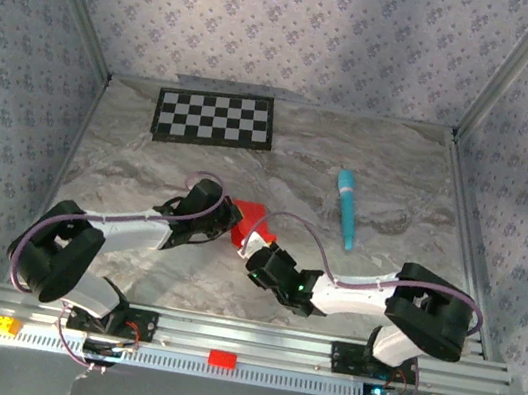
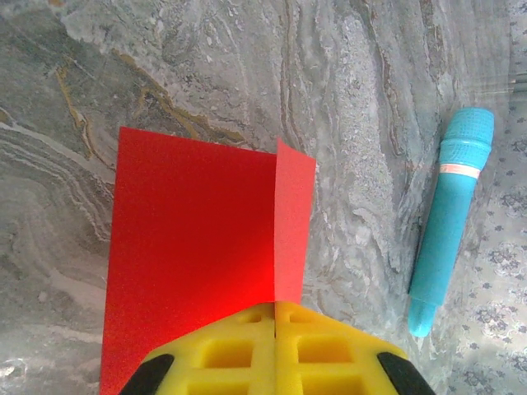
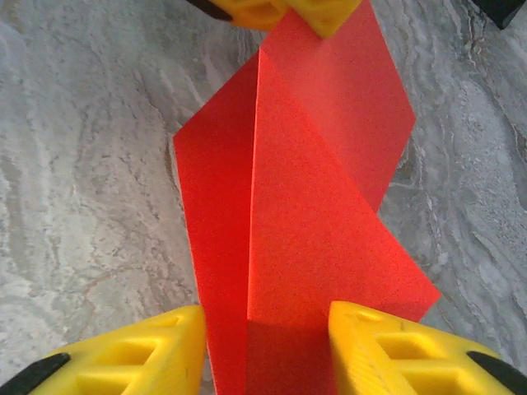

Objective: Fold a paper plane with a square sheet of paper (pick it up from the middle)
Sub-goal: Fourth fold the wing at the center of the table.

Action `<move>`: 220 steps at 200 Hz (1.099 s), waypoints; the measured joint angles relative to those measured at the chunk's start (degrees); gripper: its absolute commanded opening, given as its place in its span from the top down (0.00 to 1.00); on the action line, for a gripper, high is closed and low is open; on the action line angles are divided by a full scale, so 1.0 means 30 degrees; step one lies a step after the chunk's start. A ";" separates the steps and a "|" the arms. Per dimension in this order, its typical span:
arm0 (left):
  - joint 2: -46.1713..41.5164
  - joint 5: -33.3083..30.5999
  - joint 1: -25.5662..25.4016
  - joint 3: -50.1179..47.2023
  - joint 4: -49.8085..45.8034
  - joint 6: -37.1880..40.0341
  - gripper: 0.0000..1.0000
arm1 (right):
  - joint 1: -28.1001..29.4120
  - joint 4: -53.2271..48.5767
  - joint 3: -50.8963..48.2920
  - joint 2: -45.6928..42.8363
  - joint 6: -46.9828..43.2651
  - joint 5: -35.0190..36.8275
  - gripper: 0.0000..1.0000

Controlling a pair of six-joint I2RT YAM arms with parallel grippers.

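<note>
**Red sheet pinched by the left hand, mid-tabletop**

Red paper sheet (image 1: 252, 218) is near the middle of the grey marbled tabletop (image 1: 389, 178), between the two hands. Its surface is plain, with one sharp straight crease. In the left wrist view a narrow paler flap stands along its right side. It is raised off the surface.

Left hand (image 2: 274, 317): yellow fingers closed together, gripping the sheet's near edge at the crease.

Right hand (image 3: 268, 329): yellow fingers (image 3: 123, 354) stand apart. The sheet runs into the gap between them, and neither pad is seen pressing it.

Teal pen-like stick (image 1: 345, 207) lies on the tabletop to the right, apart from the sheet. Black-and-white checkerboard (image 1: 215, 118) lies at the far edge. Small red block (image 1: 222, 358) sits on the near rail.
</note>
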 measured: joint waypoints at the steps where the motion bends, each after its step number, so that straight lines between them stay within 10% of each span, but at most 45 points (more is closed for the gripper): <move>1: -0.0007 0.0000 0.0000 0.0000 -0.0007 0.0000 0.94 | -0.0007 0.0000 0.0000 0.0015 0.0000 0.0007 0.60; 184: -0.0007 0.0007 -0.0015 0.0095 -0.0131 0.0000 0.89 | -0.0874 0.0124 0.0255 0.0415 0.0342 -0.0889 0.92; 220: -0.0007 -0.0015 -0.0015 0.0160 -0.0342 0.0044 0.71 | -0.1100 0.0131 0.0270 0.0481 0.0750 -0.1202 0.98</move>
